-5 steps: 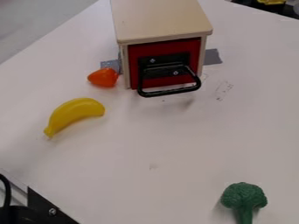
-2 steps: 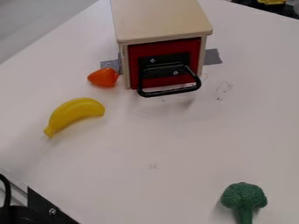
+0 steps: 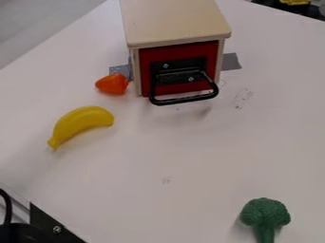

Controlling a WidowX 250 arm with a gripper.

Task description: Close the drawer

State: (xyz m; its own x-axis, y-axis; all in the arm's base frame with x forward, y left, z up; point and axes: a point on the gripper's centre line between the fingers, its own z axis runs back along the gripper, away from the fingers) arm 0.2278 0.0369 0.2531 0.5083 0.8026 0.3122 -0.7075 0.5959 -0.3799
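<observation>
Nearest, on the white table (image 3: 196, 161), lay a toy broccoli (image 3: 264, 212), across from a black bracket (image 3: 43, 222) at the lower left corner. Whether the claw was apart, together or clamped on anything, I could not tell. Farther up lay a yellow toy banana (image 3: 79, 122), well apart from the box, and beyond it an orange toy (image 3: 112, 84) just beside the box's left wall in the view.

Next came the black handle (image 3: 184, 99), a stiff-looking loop jutting toward the camera; it offered the surest hold, though a plain push on it would probably have served. Behind it the red drawer (image 3: 181, 50) sat in the front of the wooden box (image 3: 175, 21), looking flush or nearly so. It seemed light and rigid, likely to slide easily if pushed straight, its painted face somewhat slippery. The box held the drawer; whatever the drawer held was hidden.
</observation>
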